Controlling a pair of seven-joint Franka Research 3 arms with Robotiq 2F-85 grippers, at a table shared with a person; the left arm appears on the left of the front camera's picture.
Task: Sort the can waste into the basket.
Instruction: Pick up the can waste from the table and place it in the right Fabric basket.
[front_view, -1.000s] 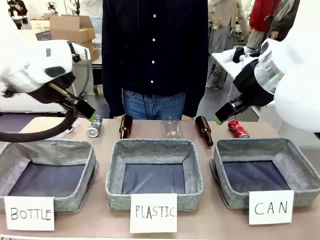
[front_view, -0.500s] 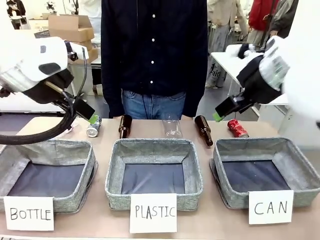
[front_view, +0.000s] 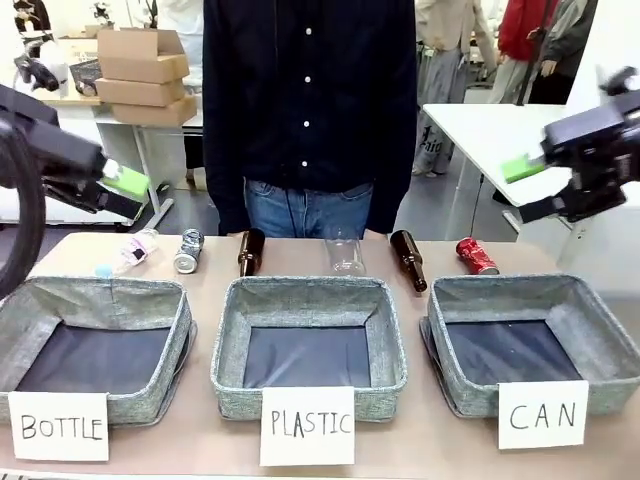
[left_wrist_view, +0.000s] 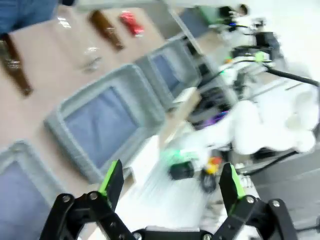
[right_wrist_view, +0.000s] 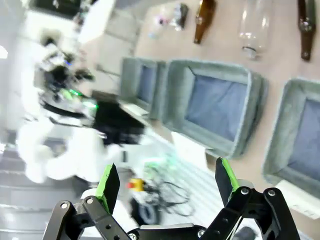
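Front view | red can (front_view: 476, 256) lies diagonally | silver can (front_view: 188, 250) lies near-to-far

Across the table (front_view: 410, 440) I see a brown bottle (front_view: 251, 252) lying just left of a clear bottle (front_view: 345, 255), and a second brown bottle (front_view: 408, 260) just right of it. A second clear bottle (front_view: 128, 252) lies far left. Nearer me sit the BOTTLE basket (front_view: 178, 330) and the PLASTIC basket (front_view: 228, 340), side by side. A person (front_view: 308, 110) in a dark shirt stands behind, with stacked boxes (front_view: 140, 68) beyond.
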